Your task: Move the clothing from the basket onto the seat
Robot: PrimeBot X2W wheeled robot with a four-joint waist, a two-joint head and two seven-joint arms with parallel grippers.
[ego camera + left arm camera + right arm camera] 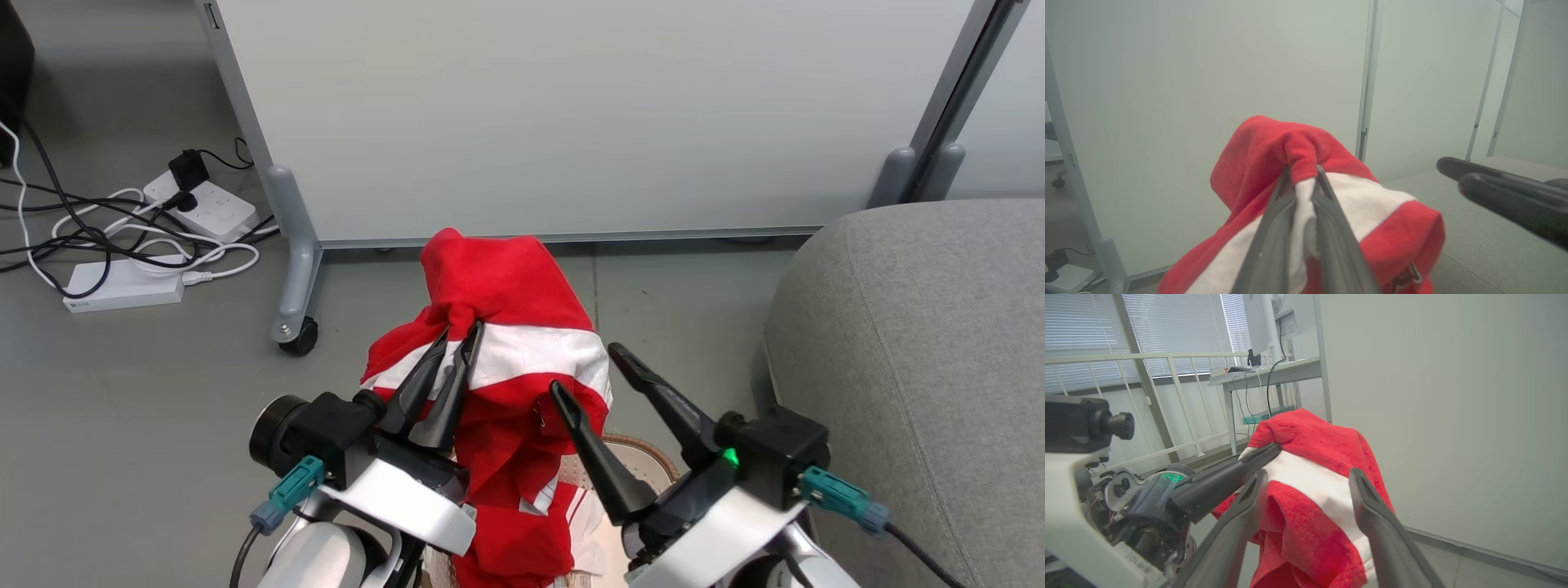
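Head view, read from near to far. The basket (645, 447) sat lowest in the frame, between the two forearms, showing little beyond an arc of its brown rim. Above it the left gripper (462, 328) was clamped on a fold of the clothing (498, 282). Its fingers were pressed together where red cloth met the white stripe, so the garment hung from that single pinch and draped down toward the basket. Whether the lower hem had cleared the rim could not be told, since the arms hid it.

The right gripper (586, 367) stood just beside the hanging cloth on its right side with its fingers spread wide and nothing between them. It was probably placed to steady or take a second hold. The seat (922, 343) lay to the right, near the basket but bare of clothing, so the transfer was judged to be at the lift stage, with the sideways carry not yet done.

Beyond were grey floor (163, 392), a wheeled partition (571, 114) and two power strips (122, 282) at far left.
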